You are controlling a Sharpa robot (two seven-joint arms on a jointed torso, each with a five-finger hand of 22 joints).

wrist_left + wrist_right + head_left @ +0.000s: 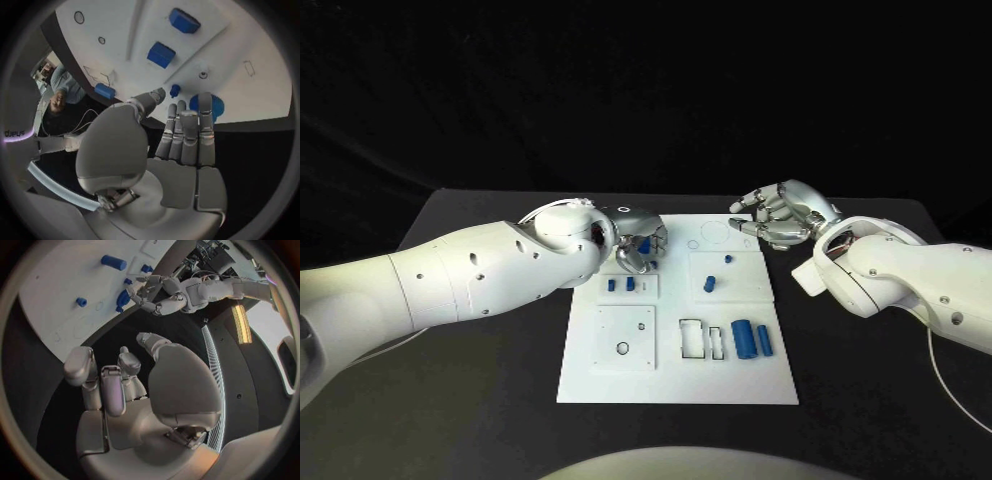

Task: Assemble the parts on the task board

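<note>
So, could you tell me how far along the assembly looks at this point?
Early, I'd judge. Two blue cylinders lie loose on the board beside an open slot, and small parts sit unassembled. The left robot hand is at a ridged blue part at the board's edge. The right robot hand hovers, holding nothing.

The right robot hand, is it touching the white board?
Apart. In the head view the right robot hand hovers by the task board's far corner; the right wrist view shows black table between its fingers and the board.

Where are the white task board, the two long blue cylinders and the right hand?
white task board (678,385): head view, bare near edge.
two long blue cylinders (744,340): head view, middle of the left one.
right hand (783,215): head view, curled fingers, holding nothing.
</note>
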